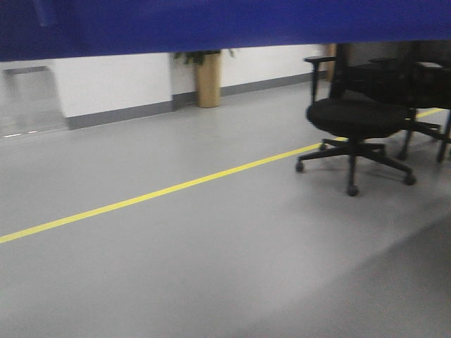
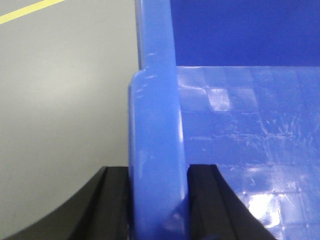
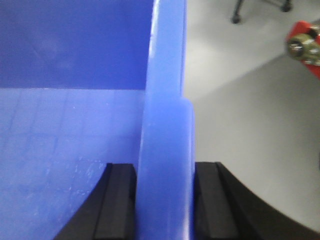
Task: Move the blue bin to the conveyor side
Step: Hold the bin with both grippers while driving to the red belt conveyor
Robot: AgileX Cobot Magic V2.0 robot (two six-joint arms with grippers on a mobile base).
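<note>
Clamping the blue bin (image 2: 250,125) by opposite walls, with left gripper (image 2: 158,200) jaws tight on one rim, right gripper (image 3: 165,200) jaws on the other; held above grey floor (image 1: 211,267), near black chair (image 1: 352,116).

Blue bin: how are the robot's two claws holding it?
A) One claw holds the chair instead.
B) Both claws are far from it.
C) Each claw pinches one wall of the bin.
C: the left claw and the right claw each have a black finger on either side of the blue bin wall, pressed against it.
</note>
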